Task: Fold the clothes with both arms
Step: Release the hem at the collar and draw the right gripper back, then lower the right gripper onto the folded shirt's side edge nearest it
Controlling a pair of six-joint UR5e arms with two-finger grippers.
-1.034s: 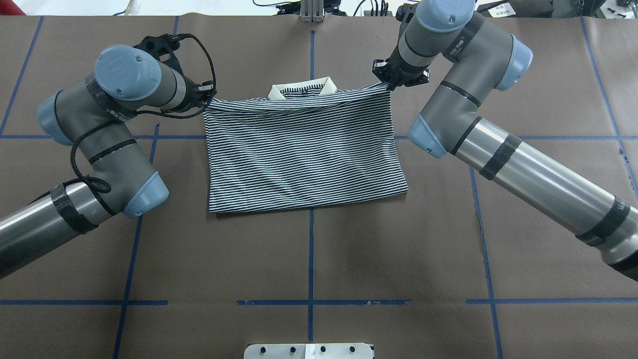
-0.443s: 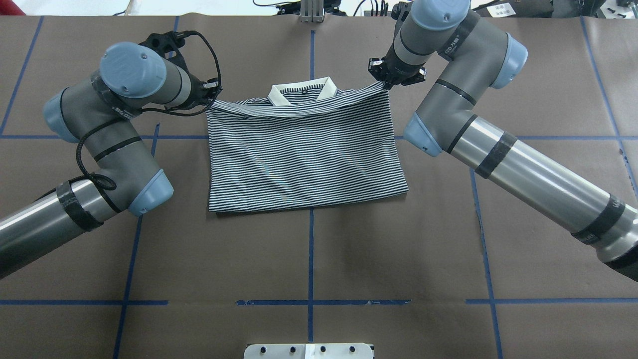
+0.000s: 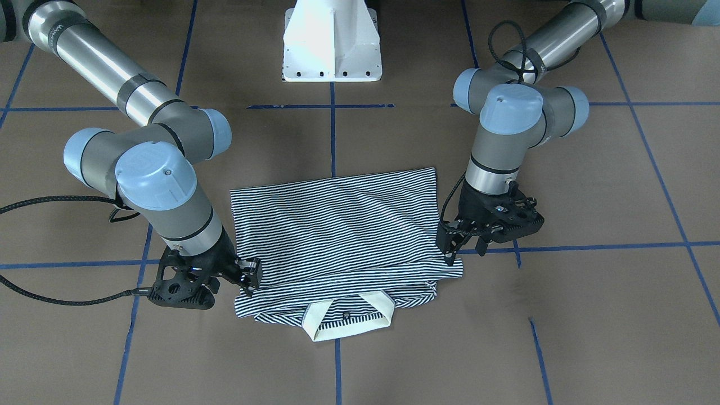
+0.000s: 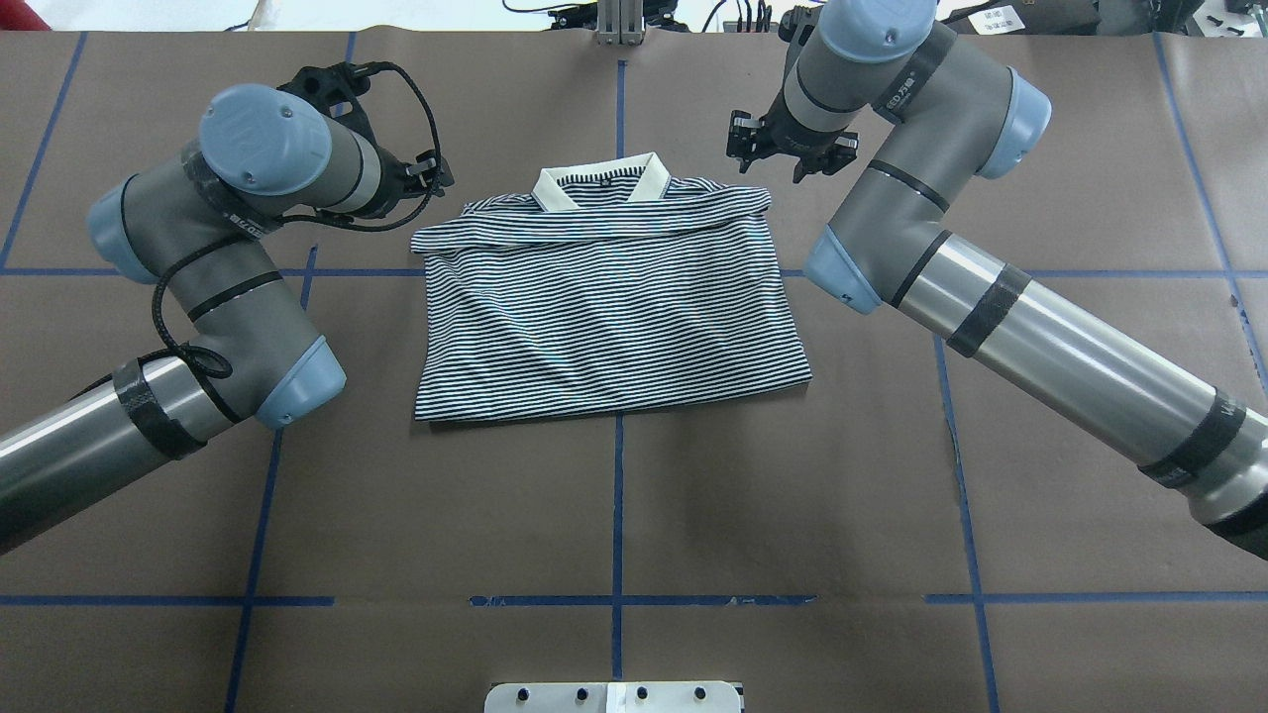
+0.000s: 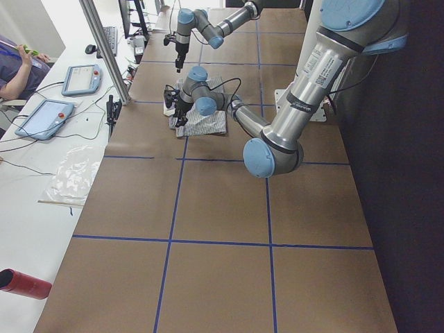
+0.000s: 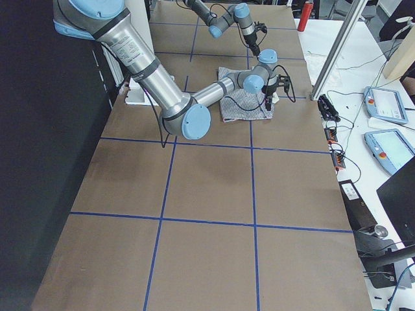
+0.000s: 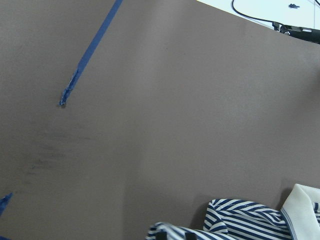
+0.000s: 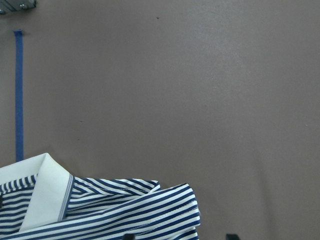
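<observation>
The clothes are one navy-and-white striped polo shirt (image 4: 604, 307), lying folded in half on the brown table, its cream collar (image 4: 599, 183) at the far edge. In the front-facing view the shirt (image 3: 337, 225) spreads between both arms, with the collar (image 3: 346, 318) nearest that camera. My left gripper (image 4: 436, 176) (image 3: 464, 247) hovers open just off the shirt's far left corner, holding nothing. My right gripper (image 4: 788, 149) (image 3: 250, 275) stands open off the far right corner, clear of the cloth. Both wrist views catch striped corners (image 7: 240, 220) (image 8: 140, 205) lying loose below.
The white pedestal base (image 3: 332, 45) sits at the robot's side of the table. Blue tape lines (image 4: 618, 515) grid the brown surface. A bench with tablets (image 5: 45, 118) and a seated person runs along the far edge, and a red cylinder (image 5: 24, 284) lies there.
Both grippers opened and let go of the top layer's corners, which dropped onto the shirt below the collar. The two grippers drew slightly away from the cloth.
</observation>
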